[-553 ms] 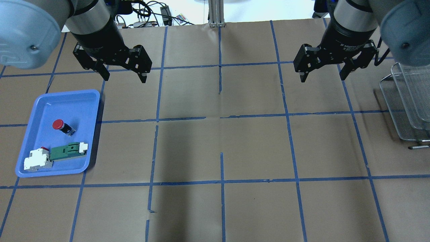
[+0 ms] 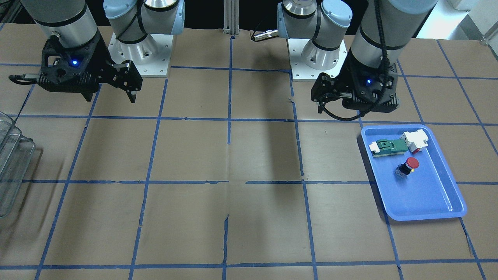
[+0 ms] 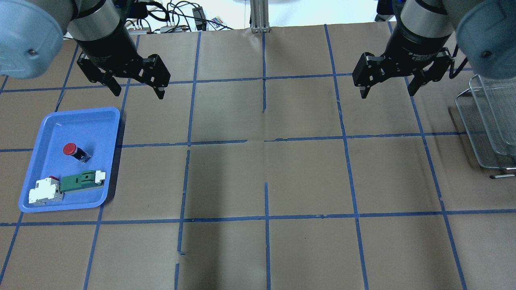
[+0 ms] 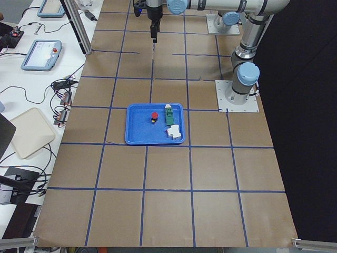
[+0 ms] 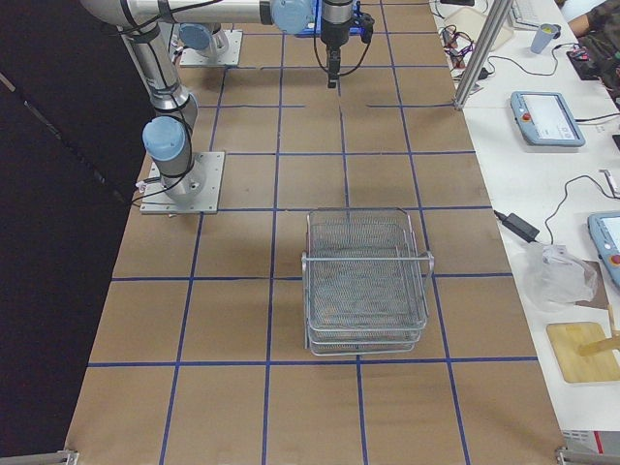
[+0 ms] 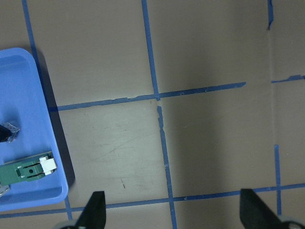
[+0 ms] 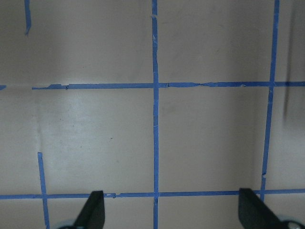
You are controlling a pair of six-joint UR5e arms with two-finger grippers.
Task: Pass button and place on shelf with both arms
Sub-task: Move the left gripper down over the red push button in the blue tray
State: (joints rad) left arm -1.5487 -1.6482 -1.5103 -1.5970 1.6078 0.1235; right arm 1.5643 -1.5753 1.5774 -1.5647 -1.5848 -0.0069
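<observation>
The small push button with a red mushroom head and black cylindrical body (image 3: 75,152) stands upright in the shallow blue plastic tray (image 3: 94,129). It is apart from the green-and-white connector piece (image 3: 82,180), so fingers have free room around it. The black 2-finger left gripper (image 3: 139,93) hangs above the table beside the tray, not over it, its jaws spread wide and holding nothing. The black 2-finger right gripper (image 3: 387,93) is also wide open and empty, near the silver wire-mesh shelf (image 3: 483,137). Tray and shelf stand at opposite ends of the table, which I judge is why 2 arms must pass the button. The pick is not yet begun.
</observation>
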